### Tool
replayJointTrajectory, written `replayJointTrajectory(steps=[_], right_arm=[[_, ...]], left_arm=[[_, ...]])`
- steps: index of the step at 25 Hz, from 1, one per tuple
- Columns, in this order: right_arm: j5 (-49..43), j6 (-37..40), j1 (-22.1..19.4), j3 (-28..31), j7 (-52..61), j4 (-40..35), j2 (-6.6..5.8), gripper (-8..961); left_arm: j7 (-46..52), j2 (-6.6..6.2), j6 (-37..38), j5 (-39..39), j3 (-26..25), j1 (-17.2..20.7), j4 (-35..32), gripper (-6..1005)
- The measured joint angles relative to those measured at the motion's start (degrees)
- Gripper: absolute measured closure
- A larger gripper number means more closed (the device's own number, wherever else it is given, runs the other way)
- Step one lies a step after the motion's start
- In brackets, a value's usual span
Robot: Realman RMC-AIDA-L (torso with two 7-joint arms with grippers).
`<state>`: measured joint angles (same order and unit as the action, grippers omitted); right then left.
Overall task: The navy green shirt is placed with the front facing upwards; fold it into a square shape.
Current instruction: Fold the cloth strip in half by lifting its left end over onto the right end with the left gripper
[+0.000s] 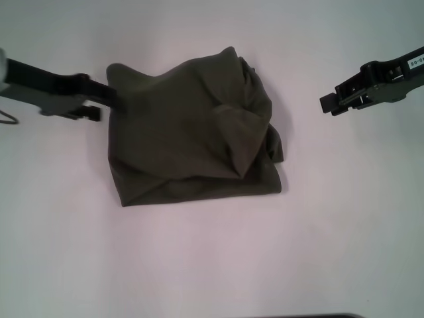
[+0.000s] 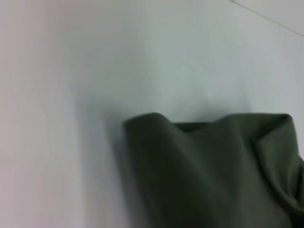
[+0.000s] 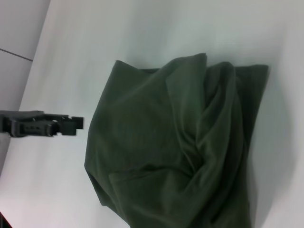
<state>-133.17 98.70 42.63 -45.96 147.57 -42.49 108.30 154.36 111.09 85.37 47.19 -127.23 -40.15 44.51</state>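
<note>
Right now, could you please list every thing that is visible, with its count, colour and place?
navy green shirt: one, dark olive green, folded into a rumpled, roughly square bundle in the middle of the table, bunched on the robot's right side.
table: one, white, under the shirt.
left gripper: one, black, at the shirt's far-left corner.
right gripper: one, black, to the right of the shirt, apart from it, holding nothing.
</note>
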Motion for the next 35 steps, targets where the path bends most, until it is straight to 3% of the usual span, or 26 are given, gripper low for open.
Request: replayJointTrajectory(steps=[2,4,6,9,13,18,23,29,35], right_arm=[[0.2,-0.1,0.1,0.0,0.0,-0.2,-0.01,552],[0.3,-0.5,0.4,0.0,0.0,-0.3,-0.01,550],[0.4,-1.0,0.8,0.0,0.0,-0.4,0.05,549],[1.0,-1.6,2.0,0.1,-0.8,-0.3,0.39,546],[3.3,-2.9,4.4,0.0,-3.3,0.0,1.84,542],[3.7,-5.4,8.7,-0.5,-3.2,2.4,4.27,537],[3.4,-7.6,13.6,-0.6,-0.7,6.1,4.55,532],[3.2,-11.7,15.4,-4.7,4.4,6.2,5.26,335],[3.1,-19.0,15.9,-12.7,7.0,6.2,8.35,329]], left_arm=[[1.1,-0.91,1.7,-0.4,-2.0,1.0,2.2,473],[1.2,-0.97,2.5,-0.3,-3.5,1.5,3.5,411],[0.0,0.53,8.2,1.4,-10.5,4.2,10.7,350],[-1.6,2.23,13.2,3.8,-14.4,5.5,14.6,329],[-2.7,2.93,18.3,8.7,-16.2,6.4,15.2,309],[-3.0,2.49,21.3,15.1,-18.2,7.1,15.4,308],[-3.0,2.21,22.3,18.8,-21.0,7.6,15.3,308],[-3.6,2.12,22.2,20.4,-22.6,8.7,14.7,308],[-3.3,1.11,20.6,20.7,-24.8,9.8,14.6,309]])
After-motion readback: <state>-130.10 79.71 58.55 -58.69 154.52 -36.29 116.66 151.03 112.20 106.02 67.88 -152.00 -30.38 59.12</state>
